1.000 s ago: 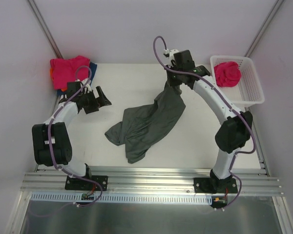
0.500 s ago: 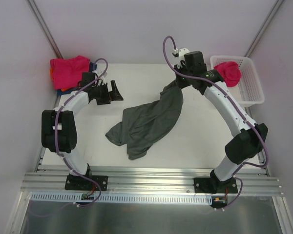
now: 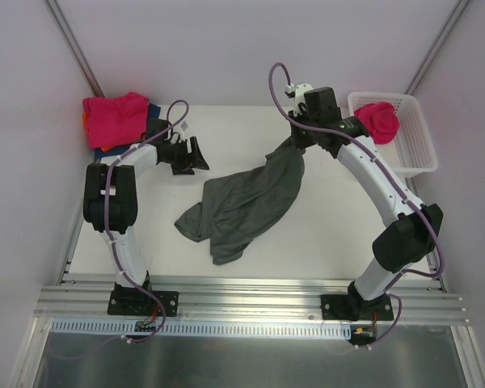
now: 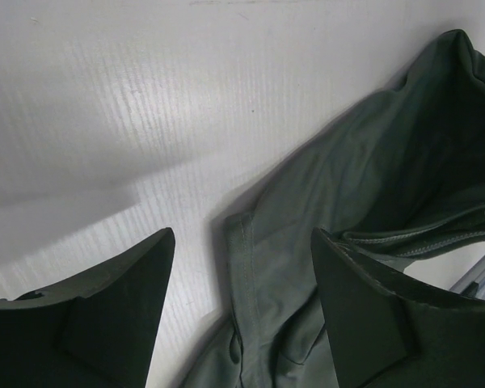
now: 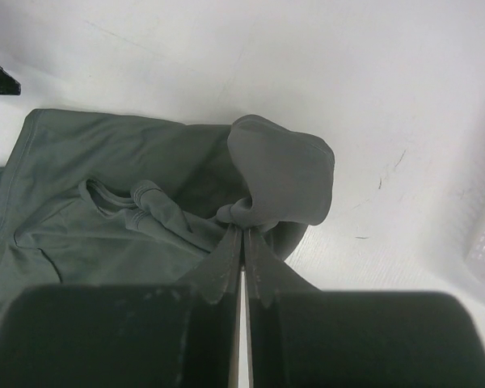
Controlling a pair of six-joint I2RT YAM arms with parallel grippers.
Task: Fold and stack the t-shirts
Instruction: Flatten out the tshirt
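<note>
Two arms attend one dark grey t-shirt (image 3: 246,198), which sprawls crumpled across the middle of the table (image 3: 331,234), running from about 1 o'clock down to 7 o'clock in the overhead view. The right gripper (image 5: 242,242) is clamped on a bunched fold at the 1 o'clock end and holds it raised, so the cloth below hangs in a broad, loosely creased sheet. The left gripper (image 4: 241,242) hovers at the shirt's 10 o'clock side, jaws apart and nothing between them, with a stitched edge of the shirt lying on the table beneath. The risk appears to lie in both grips. The right pinch looks to hold several layers rather than a clean corner, so any pull could bring the shirt up twisted instead of flat, or let the thin cloth slide out. The left jaws, closing on an edge that lies flat, could scrape the table and miss, or catch an extra layer and lock in a crease. A hard drag toward 10 o'clock might also disturb the folded pile (image 3: 113,117), pink on top, that sits there. At 2 o'clock the right arm passes close to the white basket (image 3: 420,158) holding another pink shirt (image 3: 377,121), and a wide swing could nudge it.
</note>
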